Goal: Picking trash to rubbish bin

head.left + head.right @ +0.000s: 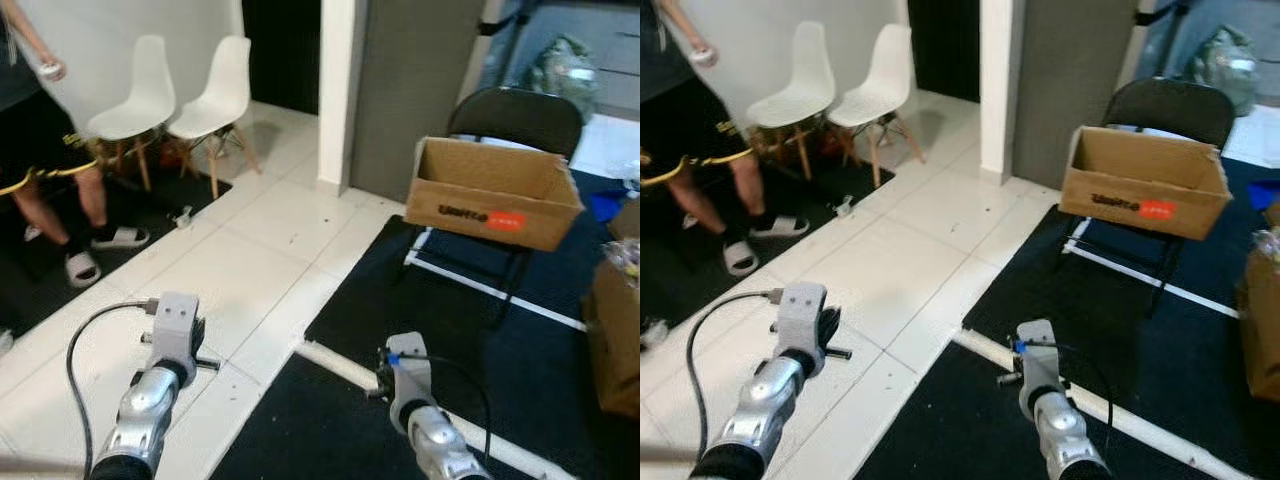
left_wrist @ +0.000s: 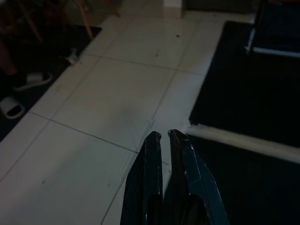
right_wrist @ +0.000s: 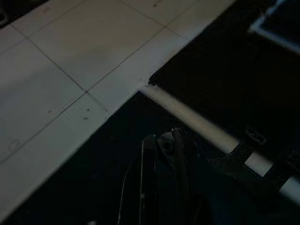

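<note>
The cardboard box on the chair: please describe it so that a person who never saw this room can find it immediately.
Look to the right, where the black mat covers the floor. A black folding chair stands there, and the cardboard box rests on its seat, open at the top. Unlike the other brown box at the right edge, it carries a red label.

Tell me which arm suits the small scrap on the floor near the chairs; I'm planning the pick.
Left, probably: the scrap lies ahead of the left gripper; the right gripper hangs over the black mat.
</note>
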Controlling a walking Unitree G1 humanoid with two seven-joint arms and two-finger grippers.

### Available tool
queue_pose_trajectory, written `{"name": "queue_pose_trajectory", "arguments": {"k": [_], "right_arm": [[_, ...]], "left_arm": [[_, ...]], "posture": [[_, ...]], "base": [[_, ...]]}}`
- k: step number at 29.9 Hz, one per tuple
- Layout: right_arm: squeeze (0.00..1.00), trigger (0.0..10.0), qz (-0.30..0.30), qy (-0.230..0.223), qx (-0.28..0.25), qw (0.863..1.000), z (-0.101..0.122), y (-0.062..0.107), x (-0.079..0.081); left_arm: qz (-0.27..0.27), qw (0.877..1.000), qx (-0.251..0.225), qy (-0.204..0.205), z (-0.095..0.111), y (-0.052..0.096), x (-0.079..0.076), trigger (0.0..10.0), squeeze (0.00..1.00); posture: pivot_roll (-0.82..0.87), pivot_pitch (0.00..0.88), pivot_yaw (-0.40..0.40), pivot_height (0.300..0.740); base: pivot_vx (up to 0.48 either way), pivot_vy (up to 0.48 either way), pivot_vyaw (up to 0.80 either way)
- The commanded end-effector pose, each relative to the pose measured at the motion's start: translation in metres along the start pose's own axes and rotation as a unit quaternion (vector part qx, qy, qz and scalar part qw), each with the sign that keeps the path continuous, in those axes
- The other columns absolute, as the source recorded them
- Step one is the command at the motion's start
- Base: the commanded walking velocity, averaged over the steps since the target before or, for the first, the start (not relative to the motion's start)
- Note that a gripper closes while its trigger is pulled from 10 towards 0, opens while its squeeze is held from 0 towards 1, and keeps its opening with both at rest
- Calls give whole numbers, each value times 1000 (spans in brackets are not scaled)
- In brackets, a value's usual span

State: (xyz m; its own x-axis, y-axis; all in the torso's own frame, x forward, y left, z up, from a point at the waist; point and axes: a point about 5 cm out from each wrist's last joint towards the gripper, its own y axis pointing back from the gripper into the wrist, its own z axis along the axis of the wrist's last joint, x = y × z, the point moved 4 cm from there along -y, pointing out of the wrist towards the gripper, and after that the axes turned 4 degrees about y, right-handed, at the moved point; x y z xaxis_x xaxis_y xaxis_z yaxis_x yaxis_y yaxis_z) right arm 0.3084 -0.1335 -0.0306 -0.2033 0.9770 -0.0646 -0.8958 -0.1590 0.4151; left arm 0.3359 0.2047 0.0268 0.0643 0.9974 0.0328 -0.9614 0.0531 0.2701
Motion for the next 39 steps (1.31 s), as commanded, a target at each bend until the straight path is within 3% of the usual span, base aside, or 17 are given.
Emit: {"name": "queue_pose_trajectory", "arguments": {"k": [1, 11, 17, 33, 37, 39], "right_arm": [[0, 10000, 0, -4, 7, 1000, -7, 2, 2], [0, 10000, 0, 8, 6, 1000, -6, 3, -6], [0, 10000, -1, 12, -1, 1000, -1, 1, -11], [0, 10000, 7, 7, -2, 1000, 1, 0, -7], [0, 10000, 15, 4, -6, 1000, 3, -1, -6], [0, 10000, 16, 3, -7, 1000, 4, -1, -7]], "left_arm": [[2, 1000, 4, 1, -3, 1, 3, 10000, 0], [31, 998, 0, 62, -7, 1, 5, 10000, 0], [15, 996, -15, 86, -3, -2, -4, 10000, 0], [9, 997, -14, 77, -2, -5, -9, 10000, 0], [10, 998, -12, 67, -4, -5, -11, 10000, 0], [-7, 997, -43, 61, 6, -5, -19, 10000, 0]], "posture": [[134, 51, 113, 740], [96, 52, 89, 740], [77, 44, 71, 740], [62, 27, 50, 740], [56, 30, 38, 740], [59, 33, 27, 740]], "base": [[0, 0, -800], [0, 0, -800], [0, 0, -800], [0, 0, -782], [0, 0, 0], [0, 0, 0]]}}
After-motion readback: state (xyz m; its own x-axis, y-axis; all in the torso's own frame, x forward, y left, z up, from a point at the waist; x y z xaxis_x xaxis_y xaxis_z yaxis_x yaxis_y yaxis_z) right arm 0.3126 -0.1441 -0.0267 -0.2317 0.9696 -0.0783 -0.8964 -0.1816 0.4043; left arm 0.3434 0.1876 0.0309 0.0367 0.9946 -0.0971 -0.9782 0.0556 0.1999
